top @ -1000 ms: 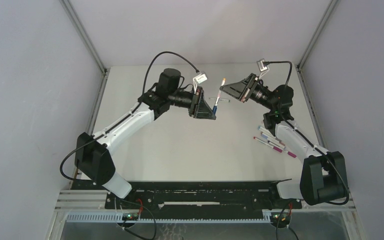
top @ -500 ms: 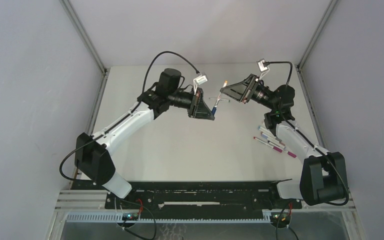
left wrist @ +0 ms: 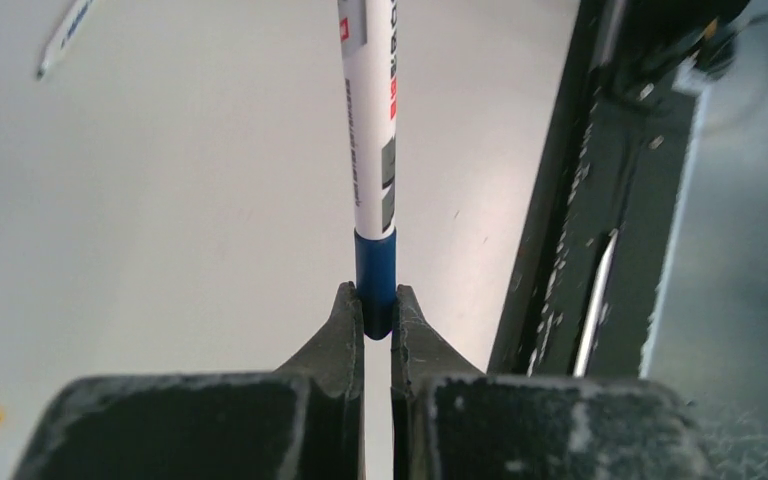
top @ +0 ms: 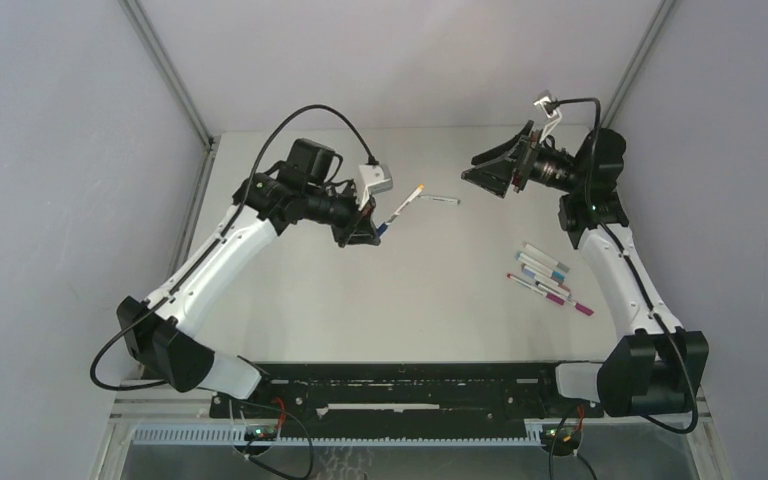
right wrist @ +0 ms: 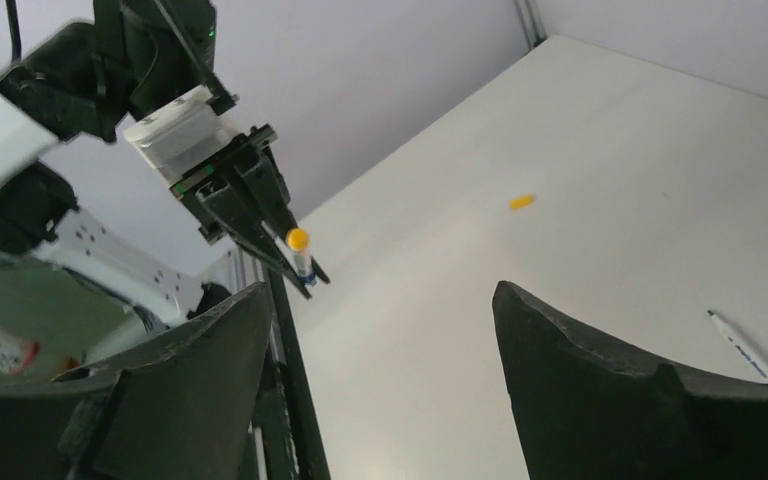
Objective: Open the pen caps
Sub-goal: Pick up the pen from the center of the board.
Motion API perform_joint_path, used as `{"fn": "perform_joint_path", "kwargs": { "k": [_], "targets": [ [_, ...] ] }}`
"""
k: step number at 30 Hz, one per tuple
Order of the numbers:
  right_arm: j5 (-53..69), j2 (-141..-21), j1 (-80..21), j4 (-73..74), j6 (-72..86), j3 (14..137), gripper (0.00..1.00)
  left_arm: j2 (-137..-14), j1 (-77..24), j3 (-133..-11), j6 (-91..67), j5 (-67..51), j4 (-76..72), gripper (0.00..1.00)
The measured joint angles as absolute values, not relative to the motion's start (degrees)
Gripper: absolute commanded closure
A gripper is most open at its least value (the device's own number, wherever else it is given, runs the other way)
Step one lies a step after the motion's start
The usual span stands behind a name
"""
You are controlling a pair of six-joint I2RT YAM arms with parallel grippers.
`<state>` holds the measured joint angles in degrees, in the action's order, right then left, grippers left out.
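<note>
The left pincer (left wrist: 378,318) is pinching the dark blue end-piece (left wrist: 376,268) of a slim white-barrelled marker pen (left wrist: 369,120), its two black fingers pressed onto that collar from either side. The barrel sticks straight out ahead of the fingertips, clear of the table, so its orange-yellow tip (right wrist: 298,238) is offered towards the other arm. This reads as a bracing grip: one end is held fast so the opposite end can be pulled.

The right pincer (right wrist: 382,295) stands spread wide with nothing between its fingers, facing the held pen from well apart. On the white tabletop (right wrist: 580,120), beyond its fingertips and to the right, lies a small stubby orange-yellow cap (right wrist: 522,201), loose. It probably belongs to the held pen, though that tip is too small to tell whether it is bare. A second white pen with blue print (right wrist: 745,345) lies just past the right finger.

No box, cup or tray shows in any view. The remaining white marker pens with coloured ends (top: 542,268) lie loose in a cluster beside the right forearm, well behind its pincer.
</note>
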<state>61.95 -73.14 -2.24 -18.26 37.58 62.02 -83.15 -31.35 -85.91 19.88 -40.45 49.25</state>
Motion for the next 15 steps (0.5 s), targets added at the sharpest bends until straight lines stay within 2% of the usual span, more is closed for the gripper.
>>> {"fn": "perform_joint_path", "kwargs": {
  "k": [4,9,15],
  "targets": [
    [65.3,-74.1,-3.9,-6.5,27.7,68.1,0.22,-81.2,-32.2,-84.6,26.5,-32.0,54.7,1.00],
    [63.5,-78.0,-10.5,12.3,14.2,76.7,0.23,-77.6,-34.6,-79.9,31.1,-22.5,57.3,1.00],
    [61.9,-81.8,-21.4,27.0,1.8,78.0,0.25,-76.1,-36.7,-79.0,33.9,-20.4,58.9,1.00]
  ]
}}
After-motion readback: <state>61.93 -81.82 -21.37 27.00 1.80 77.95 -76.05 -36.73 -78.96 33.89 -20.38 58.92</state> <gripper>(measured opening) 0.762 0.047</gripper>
